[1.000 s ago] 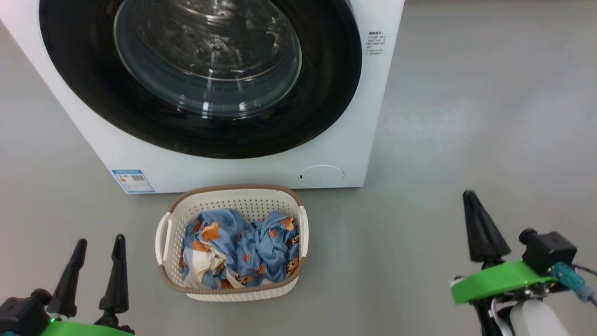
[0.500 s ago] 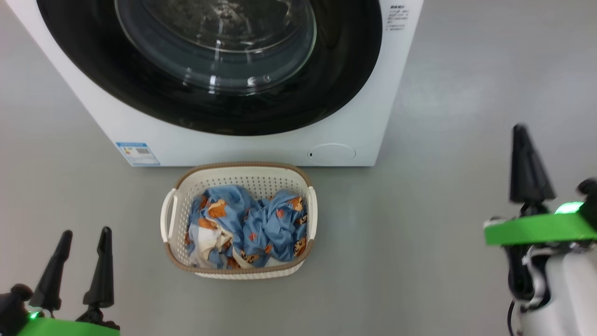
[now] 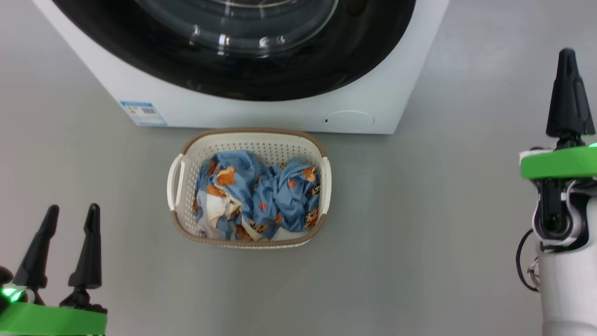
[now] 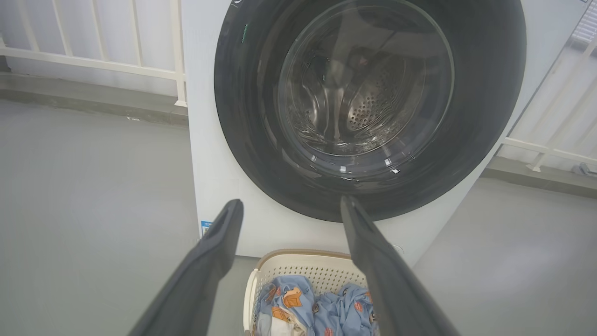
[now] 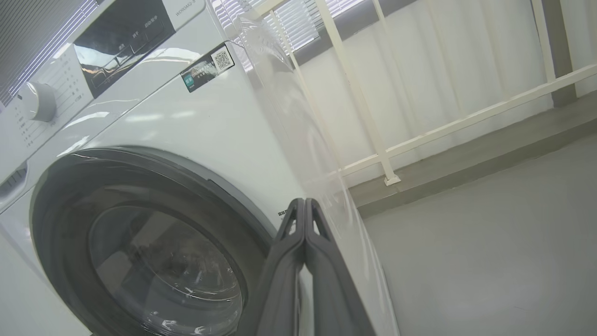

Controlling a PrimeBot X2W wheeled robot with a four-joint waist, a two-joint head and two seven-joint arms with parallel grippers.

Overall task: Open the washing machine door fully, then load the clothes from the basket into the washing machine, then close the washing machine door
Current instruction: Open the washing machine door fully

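Note:
The white washing machine (image 3: pixel 261 114) stands at the top of the head view, its black-rimmed glass door (image 3: pixel 242 51) closed against the front. Right before it on the floor sits the cream basket (image 3: pixel 179 205) holding the blue bear-print clothes (image 3: pixel 261 196). My left gripper (image 3: pixel 70 212) is open at the lower left, well left of the basket, with nothing between its fingers. My right gripper (image 3: pixel 566 53) is shut and empty at the right, out beside the machine's right side. In the right wrist view the shut fingers (image 5: pixel 304 205) point at the machine's front right edge (image 5: pixel 261 154).
Grey floor (image 3: pixel 419 233) lies open all around the basket. A white railing (image 5: pixel 373 121) and a low kerb run behind the machine, seen in both wrist views. The machine's control panel and dial (image 5: pixel 35 100) are at its top.
The head camera has tipped down, so machine and basket slid up the picture. My right gripper has risen and moved right, staying shut. The left gripper holds its place, open.

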